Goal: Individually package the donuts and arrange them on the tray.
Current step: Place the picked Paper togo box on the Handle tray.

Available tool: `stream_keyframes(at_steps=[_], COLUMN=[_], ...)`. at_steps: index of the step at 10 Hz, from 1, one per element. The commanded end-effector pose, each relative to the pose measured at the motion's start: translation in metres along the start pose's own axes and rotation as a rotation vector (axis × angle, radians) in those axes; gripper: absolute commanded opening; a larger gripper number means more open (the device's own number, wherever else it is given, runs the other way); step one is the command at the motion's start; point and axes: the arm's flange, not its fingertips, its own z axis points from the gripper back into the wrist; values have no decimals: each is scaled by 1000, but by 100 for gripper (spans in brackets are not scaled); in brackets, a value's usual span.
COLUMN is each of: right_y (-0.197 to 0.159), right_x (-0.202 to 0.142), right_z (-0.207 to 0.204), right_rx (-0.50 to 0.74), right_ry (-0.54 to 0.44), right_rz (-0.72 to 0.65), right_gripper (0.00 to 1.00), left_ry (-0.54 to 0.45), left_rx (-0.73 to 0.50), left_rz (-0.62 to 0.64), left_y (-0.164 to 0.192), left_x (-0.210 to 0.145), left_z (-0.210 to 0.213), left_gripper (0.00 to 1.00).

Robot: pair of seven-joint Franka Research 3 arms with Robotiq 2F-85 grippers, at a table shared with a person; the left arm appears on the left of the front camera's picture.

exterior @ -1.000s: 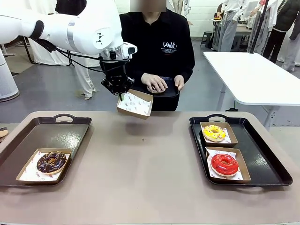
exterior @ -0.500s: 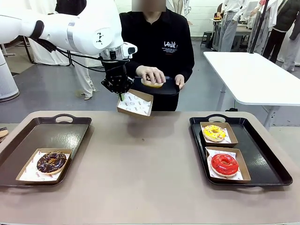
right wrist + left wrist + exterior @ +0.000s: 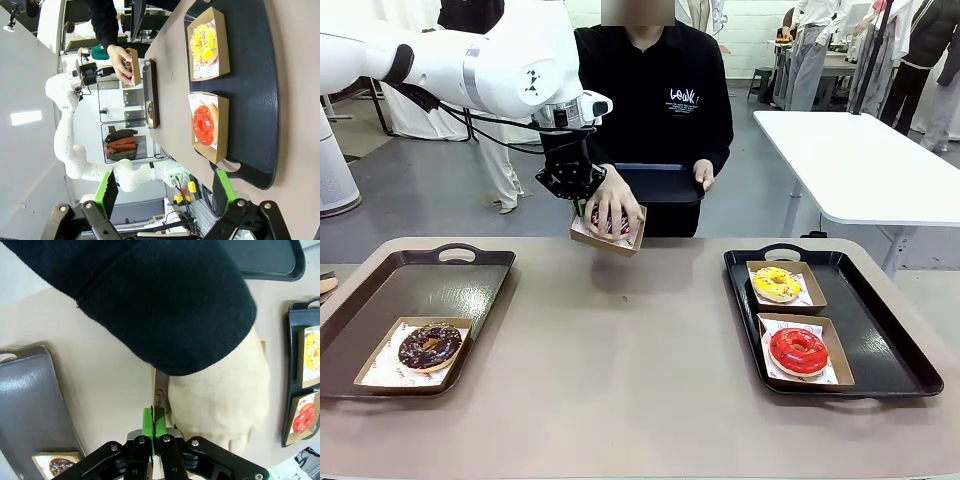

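Left pincer (image 3: 578, 203): clamped on the rim of the small brown cardboard box (image 3: 607, 227).
Donut: soft, sticky; best lifted by the box.
Right pincer (image 3: 162, 192): fingers apart, nothing held.

Person's hand (image 3: 613, 205) hides most of the donut (image 3: 616, 222) in the carton (image 3: 608, 232)

Four donuts (image 3: 798, 351), four paper boxes (image 3: 393, 371), three trays (image 3: 900, 350)

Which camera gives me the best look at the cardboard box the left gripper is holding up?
The front view: the cardboard box hangs above the table from the shut left gripper, with the person's hand laying a donut in it. The left wrist view shows just its pinched edge beside that hand. The right wrist view shows it small and far off.
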Motion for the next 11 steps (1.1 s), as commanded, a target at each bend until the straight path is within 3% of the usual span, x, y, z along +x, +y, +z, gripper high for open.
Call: stream_keyframes(at_steps=[1, 11], right_y=[0, 0], right_x=[0, 0], right_z=[0, 0], right_rx=[1, 1], right_ry=[-2, -2], right_rz=[-1, -1], right_gripper=[100, 100], left_ry=[-9, -9], left_rx=[-8, -8], left_rz=[-10, -10], left_y=[0, 0], left_x=[0, 0], left_z=[3, 3], left_gripper=[0, 0])
